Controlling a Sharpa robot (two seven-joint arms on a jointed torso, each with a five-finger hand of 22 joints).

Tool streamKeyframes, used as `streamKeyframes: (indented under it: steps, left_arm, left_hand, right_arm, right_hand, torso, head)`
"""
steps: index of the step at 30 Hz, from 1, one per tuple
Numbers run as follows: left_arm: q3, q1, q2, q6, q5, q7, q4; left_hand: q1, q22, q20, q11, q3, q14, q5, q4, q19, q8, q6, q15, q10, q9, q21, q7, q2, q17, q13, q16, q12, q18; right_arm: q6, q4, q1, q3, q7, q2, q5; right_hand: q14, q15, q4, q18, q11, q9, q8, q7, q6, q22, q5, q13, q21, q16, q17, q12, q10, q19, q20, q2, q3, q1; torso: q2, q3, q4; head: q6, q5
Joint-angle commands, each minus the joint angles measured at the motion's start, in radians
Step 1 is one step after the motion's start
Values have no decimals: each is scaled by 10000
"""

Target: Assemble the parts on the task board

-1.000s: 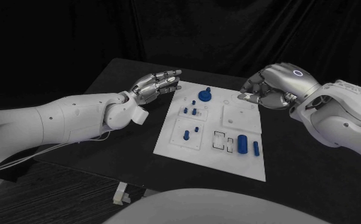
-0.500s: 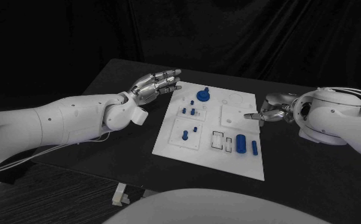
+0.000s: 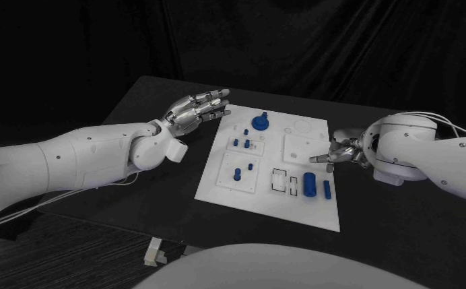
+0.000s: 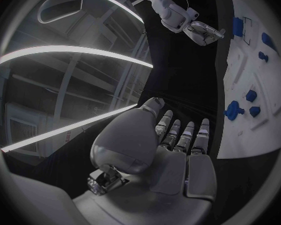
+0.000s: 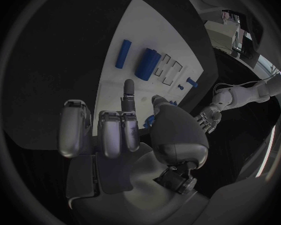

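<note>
right hand, mostly curled with one finger pointing and nothing held, hovers at the white task board's right edge; the long blue cylinder part lies nearer the robot, lengthwise front-to-back. left hand is open and farther off.

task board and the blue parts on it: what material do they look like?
Task board: looks like rigid white plastic with a matte finish; it has flat even colour, no glare, and crisp recessed outlines. It might also be painted sheet.
Blue parts, e.g. the large cylinder and the round knob piece: probably moulded or printed plastic, given the uniform saturated blue and soft sheen. The surface texture is too small to judge.
</note>
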Motion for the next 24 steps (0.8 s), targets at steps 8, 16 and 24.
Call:
streamKeyframes:
  steps: [8,16,24]
  left_arm:
    - [10,-13,14,116,3,244,43]
    - [10,-15,27,148,3,157,41]
    - [10,-18,42,176,3,96,36]
  left_hand:
    - [-222,-18,-21,52,544,78,98,-38,-14,95,9,5,45,15,113,21,-102,98,110,96,163,-426]
    - [-235,-30,-20,69,556,72,79,-33,-22,90,-12,13,40,12,109,43,-119,96,107,94,151,-430]
    - [-243,-34,-19,84,565,71,67,-29,-24,84,-37,21,32,9,108,48,-129,95,103,94,126,-432]
  right_arm:
    - [-53,-135,-284,4,-446,230,275]
    - [131,-281,-402,4,-457,359,277]
    - [189,-382,-490,4,-461,479,277]
  right_hand:
    - [1117,58,-96,159,57,193,-285,55,-178,2062,-338,2658,-123,200,2685,166,1077,148,31,-90,-283,613]
    - [1117,77,-4,224,51,436,-274,62,-283,1975,-758,2658,-408,200,2685,166,1077,31,59,-126,-482,590]
    - [1117,90,15,245,68,553,-296,85,-401,1944,-1017,2658,-509,200,2685,166,1077,-9,74,-123,-578,621]
  torso:
    - [-16,-10,-18]
    - [-19,-6,-22]
    - [-20,-13,-17]
  head:
    - [1,9]
    - [1,24]
    - [1,6]
